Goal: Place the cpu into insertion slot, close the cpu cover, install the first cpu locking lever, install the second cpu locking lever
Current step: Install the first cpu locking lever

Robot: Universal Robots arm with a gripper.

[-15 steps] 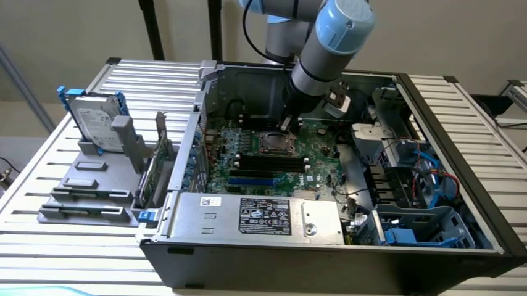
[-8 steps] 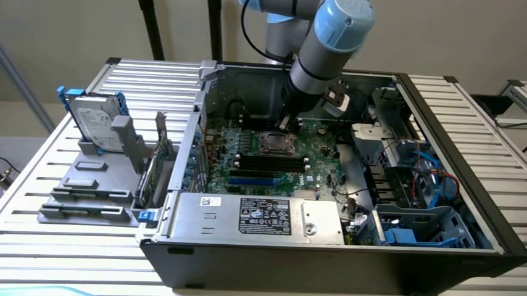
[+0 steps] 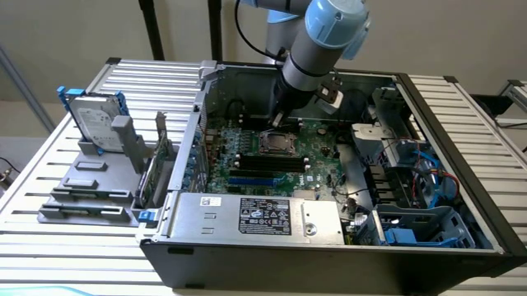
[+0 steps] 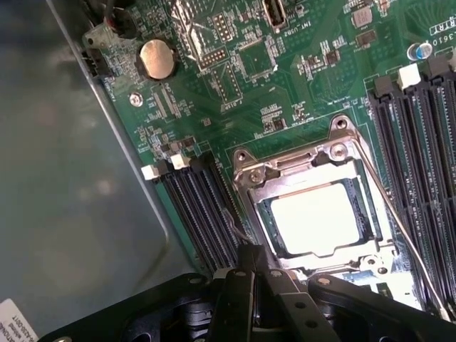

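The black memory slots [image 4: 199, 206] lie close beside the fingers, running roughly the way the fingers point. The gripper [image 4: 251, 258] has its fingers pinched together with nothing visibly held (a thin wire end sits just by the tips; whether they touch it I cannot tell). Just beyond the tips lies the cpu [image 4: 317, 217], flat in its socket, with the cpu cover [image 4: 299, 162] already folded down around it. Along the socket edge farther from the tips runs a locking lever [image 4: 399, 221], a thin rod whose long axis roughly matches the fingers' own.
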